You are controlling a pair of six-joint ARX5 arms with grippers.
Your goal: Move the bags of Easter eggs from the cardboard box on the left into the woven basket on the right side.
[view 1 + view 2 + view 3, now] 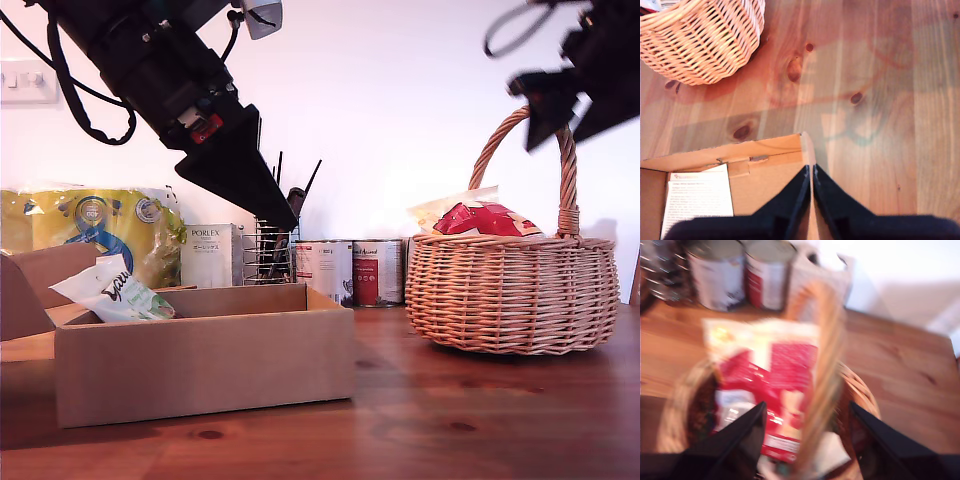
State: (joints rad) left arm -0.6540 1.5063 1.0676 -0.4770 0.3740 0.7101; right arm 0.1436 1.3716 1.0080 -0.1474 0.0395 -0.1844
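The cardboard box (200, 370) stands on the wooden table at the exterior view's left, with a white-green bag of Easter eggs (115, 290) leaning inside it. My first gripper (285, 218) hangs shut and empty above the box's far corner (765, 150); its tips (811, 172) meet. A white printed panel (697, 200) lies in the box. The woven basket (510, 290) sits at the exterior view's right and holds a red bag (480, 217) on a cream one (440, 210). My second gripper (562, 140) hovers open over the basket (860, 390) and the red bag (775, 390), straddling the handle (822, 365).
Along the back wall stand a yellow-blue kitchen towel pack (90, 230), a white Porlex carton (210, 255), a black wire utensil holder (265, 250) and two tins (350, 270). Bare wood (400, 420) lies between box and basket.
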